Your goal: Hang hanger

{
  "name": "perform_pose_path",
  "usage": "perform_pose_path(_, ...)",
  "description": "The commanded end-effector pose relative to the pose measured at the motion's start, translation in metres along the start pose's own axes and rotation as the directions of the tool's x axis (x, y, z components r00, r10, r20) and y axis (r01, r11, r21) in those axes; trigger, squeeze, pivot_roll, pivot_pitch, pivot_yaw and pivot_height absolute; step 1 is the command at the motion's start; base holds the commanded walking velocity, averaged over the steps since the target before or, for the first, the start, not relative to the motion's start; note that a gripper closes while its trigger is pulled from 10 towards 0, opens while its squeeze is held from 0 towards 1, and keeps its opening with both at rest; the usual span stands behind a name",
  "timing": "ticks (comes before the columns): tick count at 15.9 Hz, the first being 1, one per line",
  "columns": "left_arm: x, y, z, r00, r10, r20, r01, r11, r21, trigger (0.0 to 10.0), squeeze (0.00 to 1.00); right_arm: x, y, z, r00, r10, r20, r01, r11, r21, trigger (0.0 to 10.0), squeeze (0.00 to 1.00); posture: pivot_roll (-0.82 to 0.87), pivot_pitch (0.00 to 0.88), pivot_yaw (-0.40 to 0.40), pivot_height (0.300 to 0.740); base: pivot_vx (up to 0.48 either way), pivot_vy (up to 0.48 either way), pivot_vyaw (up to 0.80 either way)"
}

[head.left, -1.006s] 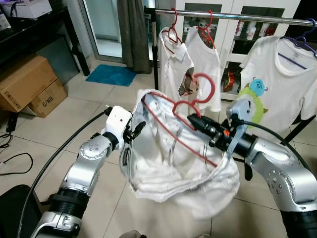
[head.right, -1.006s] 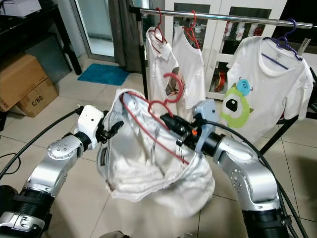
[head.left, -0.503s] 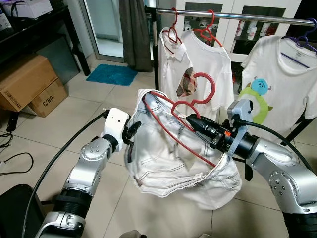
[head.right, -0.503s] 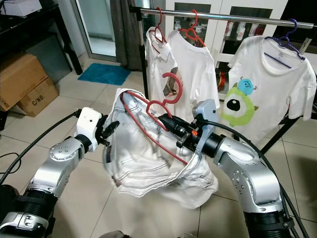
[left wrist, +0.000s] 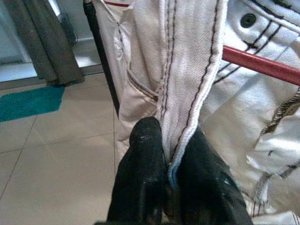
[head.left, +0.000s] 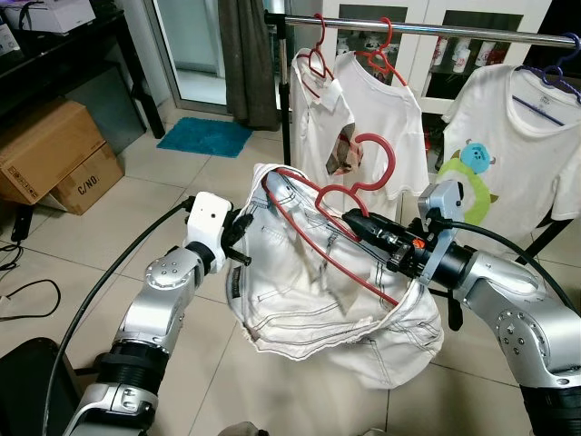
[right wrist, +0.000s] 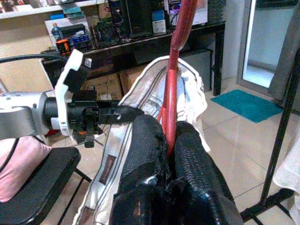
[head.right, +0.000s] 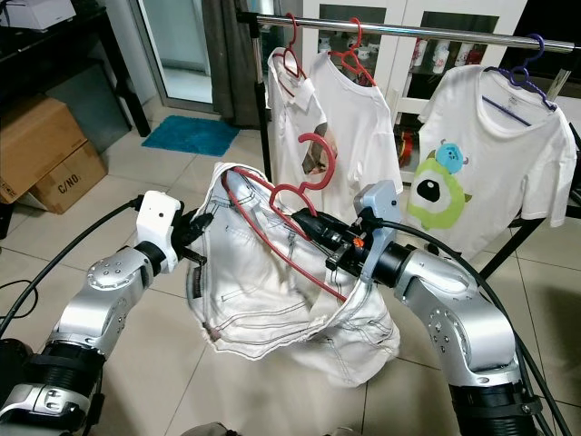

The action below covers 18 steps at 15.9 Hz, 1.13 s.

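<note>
Hanger [head.left: 340, 195], red, sits low in front of the robot with white shorts [head.left: 318, 291] draped on it — right gripper [right wrist: 169, 140] pinches its neck, left gripper [left wrist: 168, 159] pinches the shorts' hem. Rail [head.left: 427, 27] is farther back and higher, already crowded with shirts. Risk: shorts sliding off during the lift, or the hook snagging a shirt.

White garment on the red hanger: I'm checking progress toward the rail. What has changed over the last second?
The white garment still hangs at about the same height. The left end effector drew slightly back toward the robot's left, still pinching its seam. The right end effector still grips the red hanger, which sits at about the same height below the rail.
</note>
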<state>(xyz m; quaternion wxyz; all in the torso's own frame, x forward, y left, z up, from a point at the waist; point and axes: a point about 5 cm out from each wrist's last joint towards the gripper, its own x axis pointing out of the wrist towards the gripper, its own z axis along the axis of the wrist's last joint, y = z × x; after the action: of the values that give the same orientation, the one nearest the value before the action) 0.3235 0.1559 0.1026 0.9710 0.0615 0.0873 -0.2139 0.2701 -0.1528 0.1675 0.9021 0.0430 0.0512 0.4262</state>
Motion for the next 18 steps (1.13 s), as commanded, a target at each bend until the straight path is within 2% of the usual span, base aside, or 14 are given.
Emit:
perform_pose_path(1, 0.001, 0.006, 0.004, 1.000, 0.018, 0.006, -0.018, 1.000, 0.002, 0.0, 0.00, 0.003, -0.001, 0.017, 0.998, 0.009, 0.063, -0.005, 0.998, -0.059, 0.0, 0.00, -0.09, 0.000, 0.059, 0.740, 0.000, 0.000, 0.00)
perform_pose_path(3, 0.002, 0.005, 0.006, 1.000, 0.010, 0.010, -0.010, 1.000, 0.006, 0.0, 0.00, 0.009, -0.003, 0.016, 0.996, -0.034, 0.083, 0.040, 0.997, -0.064, 0.0, 0.00, -0.08, 0.000, 0.051, 0.740, 0.000, 0.000, 0.00)
perform_pose_path(5, -0.001, 0.007, 0.005, 1.000, 0.021, 0.008, -0.021, 1.000, 0.005, 0.0, 0.00, 0.015, -0.003, 0.011, 0.997, -0.062, 0.049, 0.067, 0.992, -0.110, 0.0, 0.00, -0.08, 0.000, 0.051, 0.740, 0.000, 0.000, 0.00)
perform_pose_path(9, -0.003, 0.011, 0.008, 0.999, 0.029, 0.021, -0.030, 1.000, 0.011, 0.0, 0.00, 0.019, -0.001, 0.005, 0.999, -0.038, 0.018, 0.040, 0.986, -0.162, 0.0, 0.00, -0.07, 0.000, 0.038, 0.740, 0.000, 0.000, 0.00)
perform_pose_path(10, -0.006, 0.018, 0.012, 0.998, 0.049, 0.033, -0.050, 0.999, 0.022, 0.0, 0.00, 0.019, 0.000, 0.003, 1.000, -0.031, 0.007, 0.032, 0.986, -0.162, 0.0, 0.00, -0.07, 0.000, 0.038, 0.740, 0.000, 0.000, 0.00)
perform_pose_path(11, -0.011, 0.033, 0.022, 0.994, 0.092, 0.057, -0.095, 0.994, 0.053, 0.0, 0.00, 0.019, 0.000, 0.001, 0.999, -0.033, 0.001, 0.033, 0.985, -0.168, 0.0, 0.00, -0.08, 0.000, 0.034, 0.740, 0.000, 0.000, 0.00)
perform_pose_path(13, -0.015, 0.050, 0.039, 0.987, 0.132, 0.094, -0.141, 0.986, 0.090, 0.0, 0.00, 0.017, 0.000, -0.006, 0.997, -0.021, -0.070, 0.005, 0.974, -0.225, 0.0, 0.00, -0.08, 0.000, 0.031, 0.740, 0.000, 0.000, 0.00)
perform_pose_path(14, -0.017, 0.062, 0.057, 0.980, 0.154, 0.129, -0.170, 0.978, 0.125, 0.0, 0.00, 0.014, -0.001, -0.016, 0.987, -0.003, -0.158, -0.043, 0.957, -0.286, 0.0, 0.00, -0.07, 0.000, 0.033, 0.740, 0.000, 0.000, 0.00)
perform_pose_path(15, -0.019, 0.070, 0.070, 0.975, 0.160, 0.156, -0.183, 0.972, 0.146, 0.0, 0.00, 0.011, 0.000, -0.024, 0.976, 0.019, -0.219, -0.087, 0.948, -0.305, 0.0, 0.00, -0.07, 0.000, 0.031, 0.740, 0.000, 0.000, 0.00)
perform_pose_path(16, -0.020, 0.075, 0.078, 0.972, 0.164, 0.171, -0.191, 0.969, 0.159, 0.0, 0.00, 0.009, 0.002, -0.029, 0.968, 0.046, -0.247, -0.120, 0.948, -0.294, 0.0, 0.00, -0.07, 0.000, 0.031, 0.740, 0.000, 0.000, 0.00)
perform_pose_path(18, -0.027, 0.095, 0.092, 0.960, 0.206, 0.188, -0.241, 0.952, 0.189, 0.0, 0.00, 0.006, 0.009, -0.039, 0.951, 0.108, -0.291, -0.197, 0.935, -0.296, 0.0, 0.00, -0.06, 0.000, 0.026, 0.740, 0.000, 0.000, 0.00)
